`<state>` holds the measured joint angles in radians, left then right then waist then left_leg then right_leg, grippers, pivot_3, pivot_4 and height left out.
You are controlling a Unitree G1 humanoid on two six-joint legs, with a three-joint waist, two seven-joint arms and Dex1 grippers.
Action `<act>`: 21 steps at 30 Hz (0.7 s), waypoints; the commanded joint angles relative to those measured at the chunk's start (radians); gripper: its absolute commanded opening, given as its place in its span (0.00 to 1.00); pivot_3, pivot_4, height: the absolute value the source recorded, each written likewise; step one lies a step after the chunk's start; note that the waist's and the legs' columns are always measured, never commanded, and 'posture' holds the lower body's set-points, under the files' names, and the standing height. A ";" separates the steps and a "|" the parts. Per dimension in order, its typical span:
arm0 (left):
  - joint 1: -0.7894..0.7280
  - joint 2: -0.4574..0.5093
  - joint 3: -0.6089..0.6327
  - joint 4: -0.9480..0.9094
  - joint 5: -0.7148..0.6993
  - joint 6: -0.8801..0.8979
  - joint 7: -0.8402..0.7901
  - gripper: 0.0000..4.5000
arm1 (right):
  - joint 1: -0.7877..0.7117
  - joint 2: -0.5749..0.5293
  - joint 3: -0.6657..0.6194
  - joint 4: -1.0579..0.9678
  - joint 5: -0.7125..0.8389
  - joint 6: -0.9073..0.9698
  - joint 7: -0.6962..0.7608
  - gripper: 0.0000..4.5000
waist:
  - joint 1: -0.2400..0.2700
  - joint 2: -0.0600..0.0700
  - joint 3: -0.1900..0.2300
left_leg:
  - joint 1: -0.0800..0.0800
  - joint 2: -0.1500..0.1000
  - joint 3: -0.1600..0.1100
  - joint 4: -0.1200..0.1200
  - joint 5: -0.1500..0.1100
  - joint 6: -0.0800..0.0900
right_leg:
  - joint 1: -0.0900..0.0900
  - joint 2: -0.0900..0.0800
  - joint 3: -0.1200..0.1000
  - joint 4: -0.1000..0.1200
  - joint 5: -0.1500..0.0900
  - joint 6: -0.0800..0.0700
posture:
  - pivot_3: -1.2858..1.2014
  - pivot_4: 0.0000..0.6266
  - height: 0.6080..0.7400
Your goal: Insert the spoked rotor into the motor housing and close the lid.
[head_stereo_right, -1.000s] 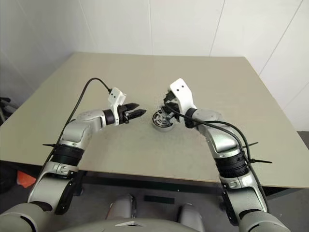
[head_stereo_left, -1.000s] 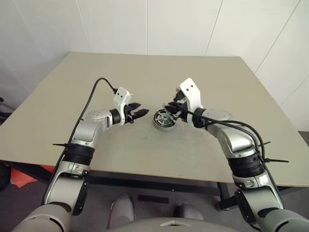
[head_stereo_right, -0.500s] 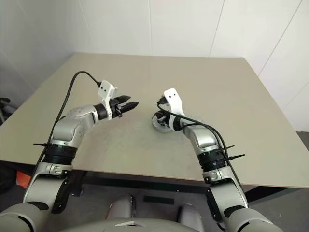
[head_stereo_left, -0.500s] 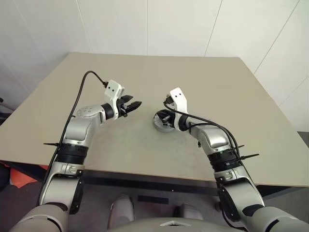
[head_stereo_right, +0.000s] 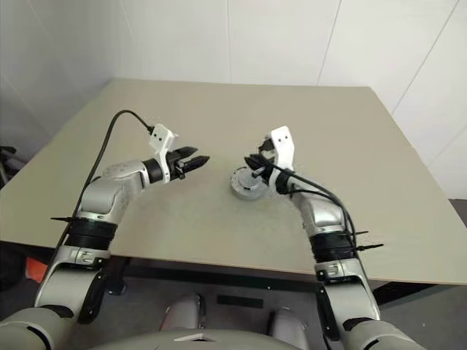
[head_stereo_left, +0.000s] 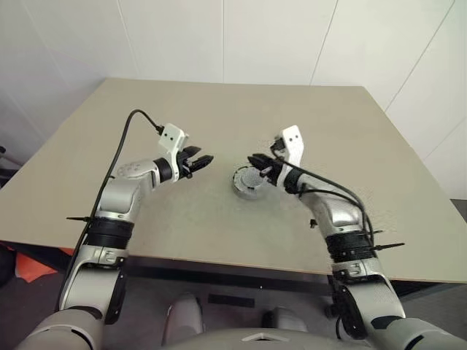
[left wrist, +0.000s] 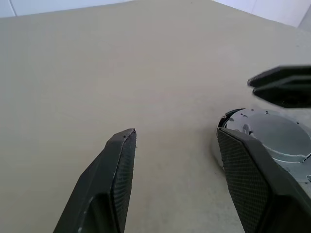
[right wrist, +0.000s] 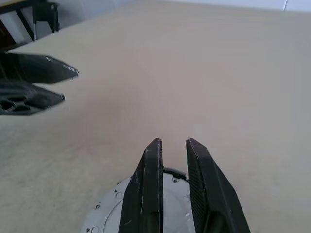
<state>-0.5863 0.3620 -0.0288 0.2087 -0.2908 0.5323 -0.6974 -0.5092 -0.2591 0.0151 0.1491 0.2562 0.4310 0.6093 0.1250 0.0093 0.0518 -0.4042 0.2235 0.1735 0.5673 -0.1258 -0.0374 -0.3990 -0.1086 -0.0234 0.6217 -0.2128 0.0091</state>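
While the motor housing [head_stereo_left: 250, 182] is sitting near the middle of the beige table [head_stereo_left: 219, 117], both arms are reaching in toward it from either side. A flat grey lid [left wrist: 277, 136] is lying on top of the housing, covering its opening; small holes are showing around the disc's edge in the right wrist view. Whether the spoked rotor is inside cannot be told, as the lid is hiding the interior.

The right gripper [head_stereo_left: 257, 163] is hovering just over the housing's far right edge, pointing toward the robot's left. Its two black fingers [right wrist: 150, 189] are standing nearly together, with only a narrow slit between them, and they are gripping nothing; the lid is showing just below and beyond their tips.

The left gripper [head_stereo_left: 201, 160] is hanging in the air to the left of the housing, apart from it, pointing toward it. Its fingers [left wrist: 114, 179] are spread wide, with bare table showing between them, and they are holding nothing.
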 commanded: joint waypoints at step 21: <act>-0.039 0.000 -0.011 0.058 0.051 -0.081 -0.018 0.62 | 0.087 -0.065 0.161 -0.020 -0.123 -0.038 0.056 0.99 | -0.002 0.000 0.000 | 0.000 0.000 0.000 -0.001 0.000 0.001 | -0.001 0.000 0.000 -0.002 0.000 0.000 | 0.52 0.00 1.00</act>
<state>-0.6142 0.3518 -0.0498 0.2820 -0.2426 0.4750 -0.7151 -0.4141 -0.3162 0.1735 0.1309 0.1470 0.4120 0.6647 0.1228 0.0095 0.0519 -0.4043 0.2237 0.1739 0.5659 -0.1261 -0.0368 -0.4003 -0.1083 -0.0234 0.6202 -0.2129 0.0090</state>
